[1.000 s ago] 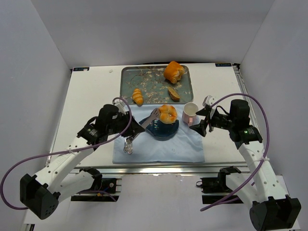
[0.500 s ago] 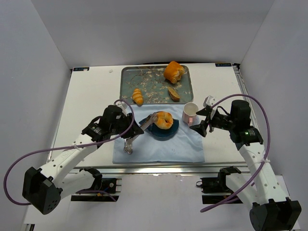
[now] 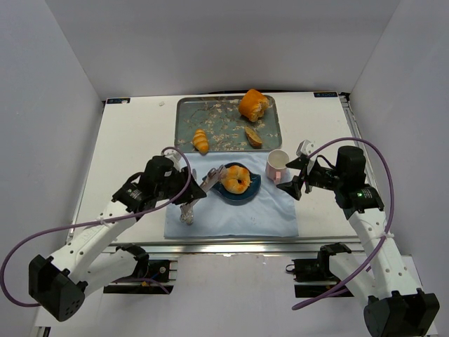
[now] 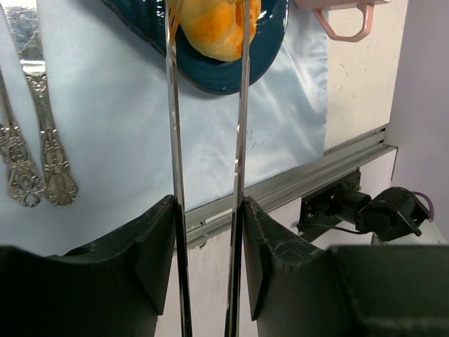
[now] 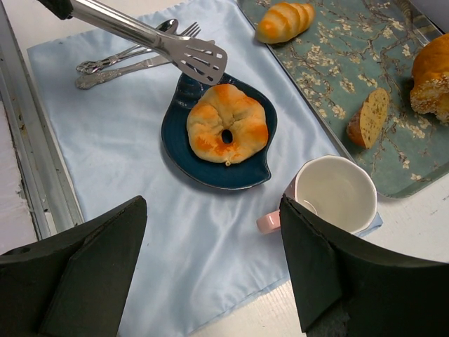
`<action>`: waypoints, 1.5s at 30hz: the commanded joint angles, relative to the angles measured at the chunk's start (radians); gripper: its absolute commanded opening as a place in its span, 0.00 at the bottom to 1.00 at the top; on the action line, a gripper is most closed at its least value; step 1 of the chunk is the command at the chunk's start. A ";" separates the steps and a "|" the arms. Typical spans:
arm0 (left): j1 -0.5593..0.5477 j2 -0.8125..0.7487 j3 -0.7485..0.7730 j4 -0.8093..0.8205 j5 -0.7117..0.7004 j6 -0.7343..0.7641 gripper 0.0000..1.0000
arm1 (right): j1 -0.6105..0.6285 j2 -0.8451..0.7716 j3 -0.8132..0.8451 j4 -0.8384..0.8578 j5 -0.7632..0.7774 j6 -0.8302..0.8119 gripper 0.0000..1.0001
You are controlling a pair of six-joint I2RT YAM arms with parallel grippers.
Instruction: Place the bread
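- White table point(image 3: 133, 154) between plain grey walls. A pale blue cloth point(image 3: 259, 214) lies at its near edge, with a floral tray point(image 3: 221, 123) behind it.
- Left gripper point(image 4: 208, 232): jaws narrow, clamped on the 2 arms of metal tongs point(image 4: 172, 140). The arm reaches forward and inward, with the tongs aimed at the plate.
- The bread point(image 5: 207, 123) lies on the dark blue plate point(image 5: 175, 137) at mid-cloth.
- The left wrist view sights the bread between the 2 blades. The right wrist view puts the slotted tong head over the plate's rim, just beside the bread; contact cannot be told.
- Right gripper point(image 5: 210, 203): jaws wide and empty, above the cloth. The arm is bent at the elbow, wrist turned inward.
- Pink cup point(image 5: 335, 191) stands upright, just right of the plate.
- Cutlery point(image 4: 45, 140) lies on the cloth, left of the plate.
- The tray holds a ridged roll point(image 3: 200, 140), a torn loaf point(image 3: 252, 105) and a slice point(image 3: 253, 136).
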 commanded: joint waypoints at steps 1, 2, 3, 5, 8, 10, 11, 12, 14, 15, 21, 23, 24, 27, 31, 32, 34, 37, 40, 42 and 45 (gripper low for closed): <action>-0.003 -0.037 0.063 -0.042 -0.038 0.021 0.50 | -0.004 -0.011 0.029 -0.010 -0.018 0.009 0.80; -0.003 -0.043 0.075 -0.051 -0.052 0.027 0.49 | -0.004 -0.013 0.030 -0.011 -0.020 0.009 0.81; -0.003 -0.045 0.090 -0.062 -0.069 0.032 0.43 | -0.004 -0.014 0.030 -0.011 -0.020 0.008 0.81; -0.002 -0.045 0.146 -0.111 -0.147 0.058 0.31 | -0.004 -0.016 0.030 -0.014 -0.023 0.003 0.81; 0.006 -0.038 0.222 -0.184 -0.299 0.113 0.17 | -0.004 -0.011 0.036 -0.021 -0.025 -0.006 0.81; 0.050 -0.020 0.261 -0.246 -0.384 0.147 0.12 | -0.004 -0.007 0.040 -0.024 -0.025 -0.015 0.81; 0.082 -0.011 0.264 -0.252 -0.386 0.200 0.11 | -0.004 -0.004 0.040 -0.024 -0.022 -0.017 0.80; 0.165 0.015 0.261 -0.257 -0.380 0.236 0.11 | -0.004 0.000 0.043 -0.025 -0.020 -0.025 0.81; 0.271 0.050 0.229 -0.260 -0.351 0.350 0.16 | -0.004 0.016 0.047 -0.030 -0.002 -0.031 0.81; 0.362 0.072 0.212 -0.245 -0.339 0.397 0.18 | -0.002 0.026 0.052 -0.028 0.008 -0.032 0.80; 0.478 0.221 0.068 0.031 -0.394 0.695 0.56 | 0.006 0.119 0.105 -0.004 0.173 0.023 0.80; 0.524 0.320 0.054 0.078 -0.365 0.712 0.57 | 0.006 0.142 0.130 -0.002 0.196 0.023 0.80; 0.534 0.348 0.049 0.087 -0.348 0.718 0.57 | 0.006 0.147 0.135 -0.001 0.199 0.023 0.81; 0.567 0.400 0.014 0.144 -0.343 0.733 0.59 | 0.006 0.150 0.141 0.027 0.202 0.030 0.83; 0.632 0.448 0.041 0.142 -0.304 0.741 0.63 | 0.007 0.179 0.152 0.053 0.221 0.095 0.89; 0.647 0.458 0.051 0.132 -0.291 0.741 0.64 | 0.009 0.185 0.156 0.049 0.235 0.109 0.89; 0.652 0.486 0.077 0.096 -0.285 0.742 0.68 | 0.015 0.211 0.176 0.053 0.268 0.159 0.89; 0.661 0.483 0.089 0.081 -0.288 0.741 0.71 | 0.035 0.249 0.220 0.032 0.380 0.222 0.89; 0.670 0.443 0.106 0.061 -0.279 0.724 0.75 | 0.047 0.292 0.285 -0.011 0.512 0.280 0.89; 0.672 0.410 0.129 0.036 -0.267 0.703 0.94 | 0.045 0.306 0.306 -0.021 0.563 0.297 0.89; 0.672 0.322 0.155 0.009 -0.228 0.664 0.98 | 0.047 0.303 0.317 -0.014 0.566 0.307 0.90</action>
